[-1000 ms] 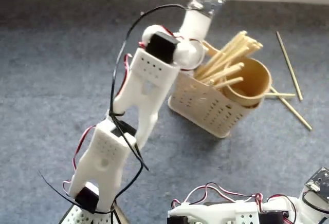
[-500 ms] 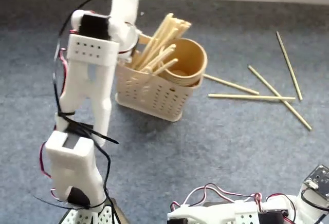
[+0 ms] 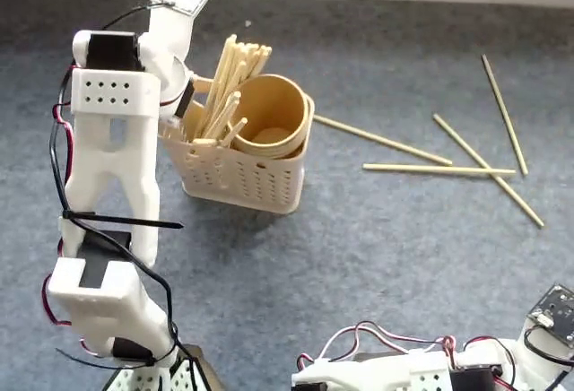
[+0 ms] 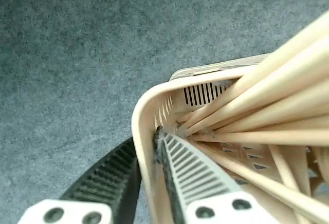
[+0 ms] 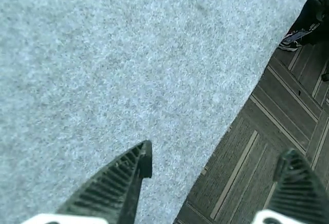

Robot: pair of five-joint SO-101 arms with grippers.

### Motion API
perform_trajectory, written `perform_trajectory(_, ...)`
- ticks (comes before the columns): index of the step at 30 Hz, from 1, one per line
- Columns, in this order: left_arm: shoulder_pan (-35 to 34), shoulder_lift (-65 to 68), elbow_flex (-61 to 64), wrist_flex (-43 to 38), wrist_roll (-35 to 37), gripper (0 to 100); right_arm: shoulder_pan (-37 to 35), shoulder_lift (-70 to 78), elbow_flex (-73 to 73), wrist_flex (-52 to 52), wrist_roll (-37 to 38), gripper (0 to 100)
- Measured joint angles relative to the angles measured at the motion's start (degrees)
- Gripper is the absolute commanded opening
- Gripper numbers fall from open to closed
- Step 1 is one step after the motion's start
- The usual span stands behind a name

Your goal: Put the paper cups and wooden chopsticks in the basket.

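The cream slotted basket (image 3: pixel 242 180) stands on the grey carpet at the left. It holds stacked paper cups (image 3: pixel 269 122) and a bundle of wooden chopsticks (image 3: pixel 224 82). My left gripper (image 3: pixel 184 104) is shut on the basket's left wall. In the left wrist view one finger is inside the basket wall (image 4: pixel 149 106) and the other outside, with my left gripper (image 4: pixel 149 147) next to the chopsticks (image 4: pixel 267 95). Several loose chopsticks (image 3: pixel 439 169) lie on the carpet to the right. My right gripper (image 5: pixel 218 160) stands open over the carpet's edge with nothing in it.
The right arm (image 3: pixel 404 369) is folded low at the front edge. Grey carpet (image 3: pixel 359 256) lies open between the basket and that arm. Dark floor tiles (image 5: pixel 267 131) begin beyond the carpet's edge in the right wrist view.
The left arm has dragged the basket, with cups and chopsticks in it, leftwards across the carpet and away from the loose chopsticks. The right arm has kept still.
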State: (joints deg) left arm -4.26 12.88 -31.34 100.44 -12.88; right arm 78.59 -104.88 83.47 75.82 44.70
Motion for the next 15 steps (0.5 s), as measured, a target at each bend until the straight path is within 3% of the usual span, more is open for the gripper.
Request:
perform_trajectory(5,-1.3,0.5,1.1,0.3,-1.8,13,0.0,0.0,-1.8,0.0,0.0,36.5)
perform_trajectory(15,-1.0,-4.0,-14.6,0.6,-5.5,13,0.1,0.0,-3.4,0.0,0.0,36.5)
